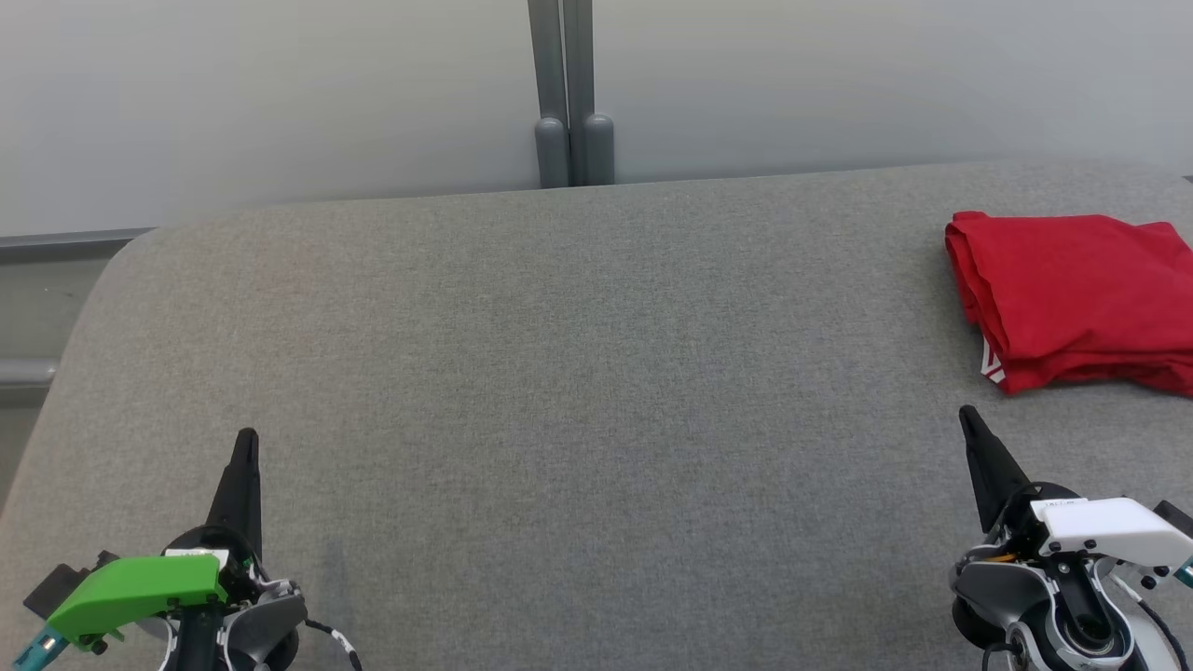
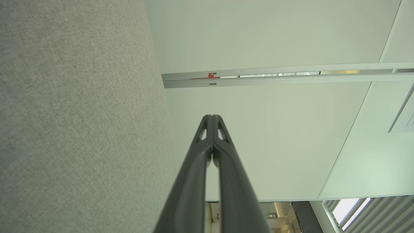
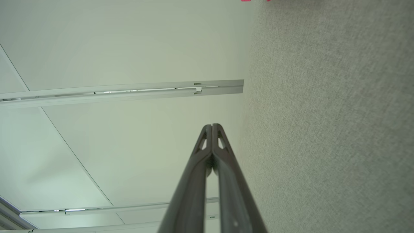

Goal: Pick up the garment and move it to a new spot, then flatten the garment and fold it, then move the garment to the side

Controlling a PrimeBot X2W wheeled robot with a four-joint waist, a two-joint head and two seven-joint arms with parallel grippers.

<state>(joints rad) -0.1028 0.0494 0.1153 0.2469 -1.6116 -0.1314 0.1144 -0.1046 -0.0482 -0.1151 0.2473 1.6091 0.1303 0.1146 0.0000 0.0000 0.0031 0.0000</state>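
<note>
Head view. Garment [image 1: 1072, 298]: red, folded into a compact stack of layers, on the far right of the grey table [image 1: 559, 373], cut off by the right frame edge. Its visible long axis runs left to right, with the bunched folded edge facing left.
Left gripper [image 1: 247, 438]: near left, fingers pressed together into one point, nothing held, well apart from the garment.
Right gripper [image 1: 966, 412]: near right, likewise closed and empty. The garment lies beyond it and slightly to its right, near but not touching. The right arm is plainly the nearer one.

Left wrist view. The two fingers meet at the tips with nothing between them. Grey table surface is on one side, pale wall panels beyond.

Right wrist view. The fingers are closed tip to tip and empty. A sliver of red at the top edge over the table is probably the garment's near part.

Judgement: the garment appears folded and set aside. Any further move would be a forward-and-right reach by the right arm.
</note>
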